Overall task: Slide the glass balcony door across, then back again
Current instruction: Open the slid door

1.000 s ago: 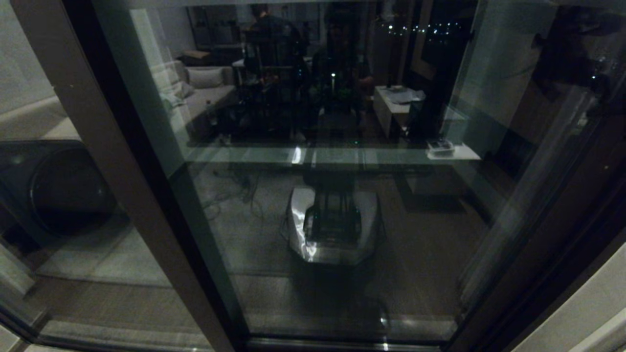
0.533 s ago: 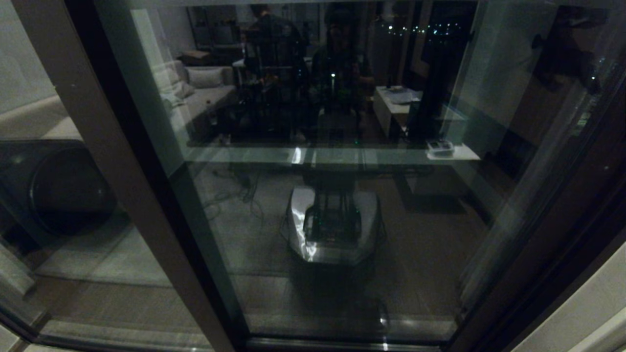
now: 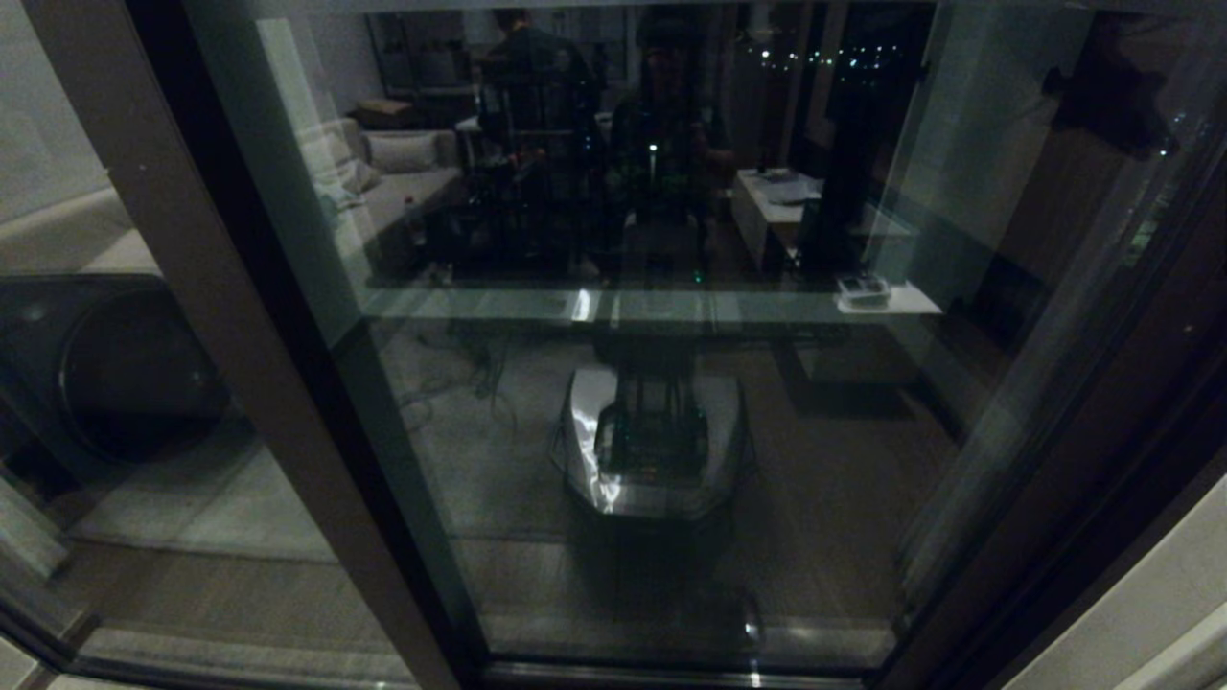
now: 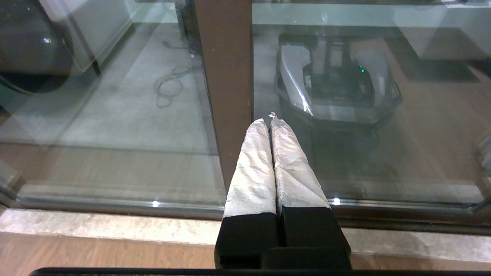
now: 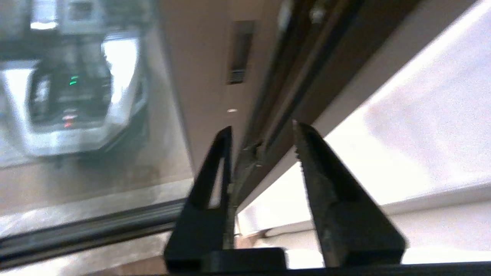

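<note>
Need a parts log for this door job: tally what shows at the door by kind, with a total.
Robot grippers: 2, left gripper shut, right gripper open
Glass balcony door: 1
Plain brown post: 1
Recessed slot handle: 1
Total: 5

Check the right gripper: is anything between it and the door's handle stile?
Nothing visible. The right gripper is open, its fingers either side of the edge where the glass balcony door's stile meets the outer frame; the slot handle lies unobstructed beyond. The left gripper is shut by the brown post.
</note>
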